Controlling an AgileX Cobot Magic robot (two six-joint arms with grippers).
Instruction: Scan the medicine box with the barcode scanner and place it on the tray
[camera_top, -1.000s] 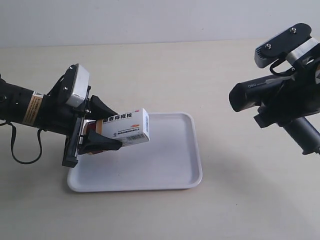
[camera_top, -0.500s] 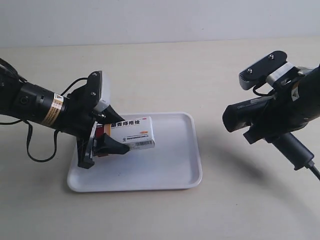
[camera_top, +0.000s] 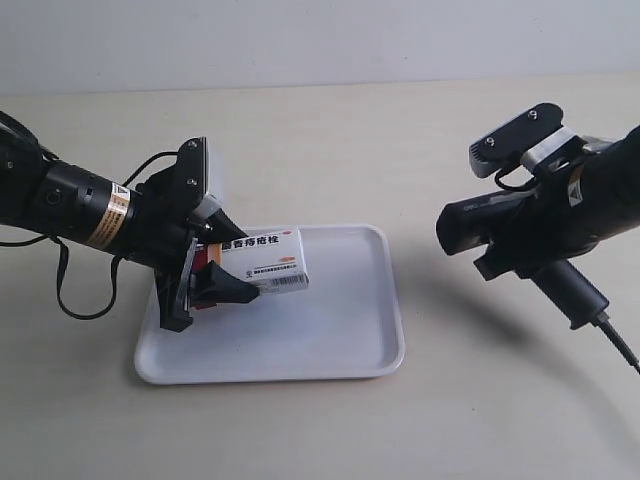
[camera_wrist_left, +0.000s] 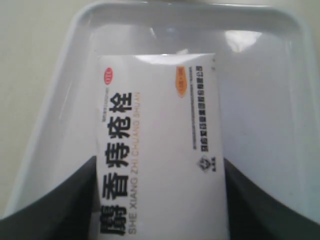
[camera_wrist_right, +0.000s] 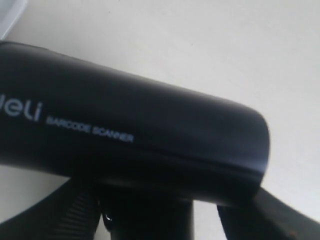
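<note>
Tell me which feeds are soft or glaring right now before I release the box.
Left wrist view: medicine box print readable but slightly soft, bright glare patches on the tray. Right wrist view: barcode scanner fills the frame, blurred. Exterior view: evenly lit, soft shadows beneath both arms.

Setting: a robot test station or lab. Indicators: a bare beige bench (camera_top: 300, 130) ending at a plain pale wall along its far edge, two black robot arms with wrist-mounted cameras, and only a white tray (camera_top: 330, 340) on the bench.
</note>
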